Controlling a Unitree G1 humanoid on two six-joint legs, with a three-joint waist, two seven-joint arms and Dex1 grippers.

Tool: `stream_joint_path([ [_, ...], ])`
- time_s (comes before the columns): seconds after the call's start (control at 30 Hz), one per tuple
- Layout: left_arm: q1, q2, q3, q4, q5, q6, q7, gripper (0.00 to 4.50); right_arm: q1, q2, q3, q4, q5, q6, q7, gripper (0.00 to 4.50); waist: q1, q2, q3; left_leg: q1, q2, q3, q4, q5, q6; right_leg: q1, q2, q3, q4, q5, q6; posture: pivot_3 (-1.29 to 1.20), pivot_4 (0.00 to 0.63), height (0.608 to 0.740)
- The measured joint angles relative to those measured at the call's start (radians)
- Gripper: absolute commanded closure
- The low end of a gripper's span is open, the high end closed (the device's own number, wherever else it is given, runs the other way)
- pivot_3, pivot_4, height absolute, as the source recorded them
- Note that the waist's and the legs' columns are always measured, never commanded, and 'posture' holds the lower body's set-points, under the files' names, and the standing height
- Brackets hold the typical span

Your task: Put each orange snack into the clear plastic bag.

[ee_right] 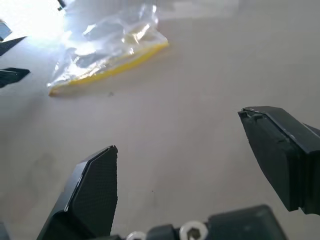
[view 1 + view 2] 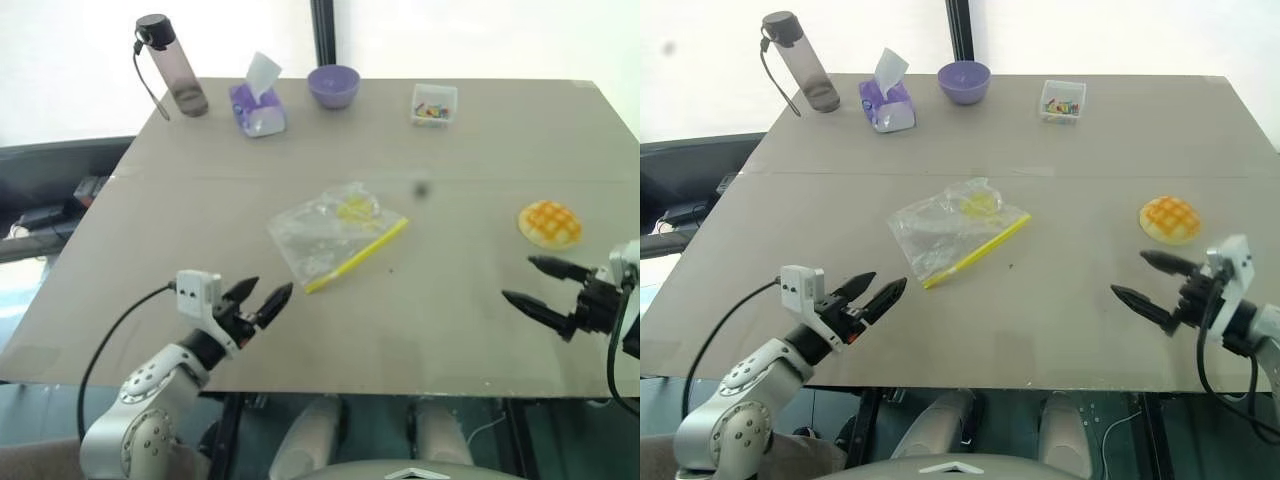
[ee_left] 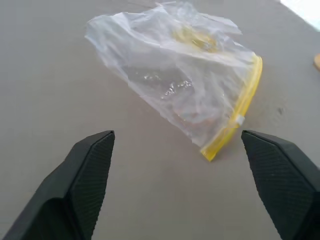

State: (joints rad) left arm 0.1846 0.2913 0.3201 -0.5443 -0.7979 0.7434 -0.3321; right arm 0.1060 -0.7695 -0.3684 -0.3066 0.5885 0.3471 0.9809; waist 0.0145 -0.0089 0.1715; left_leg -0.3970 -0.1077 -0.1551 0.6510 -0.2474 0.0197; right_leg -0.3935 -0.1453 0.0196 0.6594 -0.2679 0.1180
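The clear plastic bag (image 2: 337, 236) lay flat near the middle of the grey tabletop (image 2: 450, 300), its yellow strip (image 2: 357, 255) along the edge turned toward the robot, and I took the bag as the landmark for everything else. One orange snack (image 2: 550, 224), with its criss-cross top, sat well to the right of the bag, apart from it and bare on the tabletop. A yellowish shape (image 3: 192, 37) showed through the crinkled plastic near the far end of the bag; I could not tell whether it was a snack. The left gripper (image 2: 262, 300) hovered on the near left side of the bag, close to the near end of the yellow strip but not touching it, with its fingers (image 3: 82, 185) spread wide and nothing between them. The right gripper (image 2: 538, 283) hung well to the right of the bag, just on the near side of the orange snack, its fingers (image 1: 90, 192) likewise spread apart and empty. Beyond the bag, along the far edge of the tabletop, stood a dark water bottle (image 2: 175, 66), a purple tissue pack (image 2: 257, 106), a purple bowl (image 2: 333, 86) and a small clear box (image 2: 434, 104) of coloured bits.
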Motion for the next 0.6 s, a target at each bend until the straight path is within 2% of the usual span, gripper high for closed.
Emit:
stream_joint_path([
  [0.03,-0.039,-0.044,0.015,0.018,-0.093,0.056,0.079,0.14,-0.030,0.000,0.023,-0.035,-0.002,0.001,-0.008,0.00,0.003,-0.001,0.000,-0.001,0.000,-0.002,0.000,0.000,0.000,0.000,0.001,-0.001,0.000,0.000,0.000,0.00,0.150,0.740],
  [0.1,-0.078,-0.070,0.031,0.034,-0.171,0.101,0.156,0.14,-0.055,-0.001,0.040,-0.057,-0.001,0.012,-0.013,0.00,0.005,-0.002,0.000,-0.001,0.000,-0.002,0.001,0.000,-0.001,0.000,0.001,-0.001,0.000,0.000,0.000,0.00,0.150,0.740],
  [0.23,-0.212,-0.123,0.040,0.124,-0.226,0.145,0.309,0.14,-0.124,-0.001,0.064,-0.081,0.005,0.042,-0.037,0.00,0.005,-0.002,0.000,-0.001,0.000,-0.001,0.001,0.003,-0.005,0.000,0.001,0.000,0.000,0.000,0.000,0.00,0.150,0.740],
  [0.37,-0.291,-0.121,0.017,0.169,-0.215,0.168,0.378,0.14,-0.168,-0.001,0.088,-0.105,0.010,0.053,-0.047,0.00,0.002,-0.003,-0.001,0.000,0.000,0.000,0.001,0.003,-0.005,0.000,0.002,0.001,0.000,0.000,-0.001,0.00,0.150,0.740],
  [0.6,-0.405,-0.120,-0.051,0.276,-0.139,0.184,0.365,0.14,-0.195,-0.001,0.124,-0.105,-0.010,0.049,-0.047,0.00,0.018,0.002,-0.007,0.001,0.000,0.000,0.001,0.003,-0.005,0.002,0.002,0.001,0.000,0.000,-0.001,0.00,0.150,0.740],
])
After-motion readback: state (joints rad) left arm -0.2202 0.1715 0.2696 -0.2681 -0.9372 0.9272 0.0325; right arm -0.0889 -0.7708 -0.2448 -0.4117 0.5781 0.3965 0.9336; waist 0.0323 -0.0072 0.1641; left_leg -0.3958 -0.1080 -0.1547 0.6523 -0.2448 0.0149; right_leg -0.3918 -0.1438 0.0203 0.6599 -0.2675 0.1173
